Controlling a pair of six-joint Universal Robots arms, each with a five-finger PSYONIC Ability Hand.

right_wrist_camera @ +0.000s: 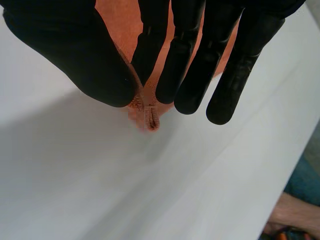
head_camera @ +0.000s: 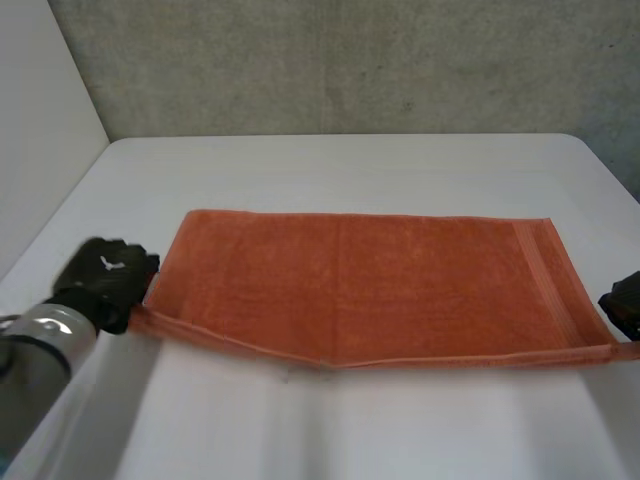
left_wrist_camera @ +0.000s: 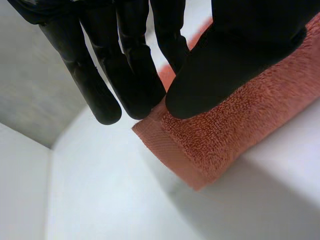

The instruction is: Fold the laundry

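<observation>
Orange towel (head_camera: 370,285) lies spread on our white worktop (head_camera: 330,430). Our left hand (head_camera: 105,280) pinches its 8 o'clock corner, and our right hand (head_camera: 625,300) pinches its 4 o'clock corner.

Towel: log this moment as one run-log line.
towel orange, spread on table | left hand pinches near-left corner | right hand pinches near-right corner | near edge held off table

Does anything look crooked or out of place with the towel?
Nothing damaged. The orange towel lies flat, but its near edge, pinched at one corner by the left hand and at the other by the right hand, dips in the middle. A person's forearm shows past the table's edge.
</observation>
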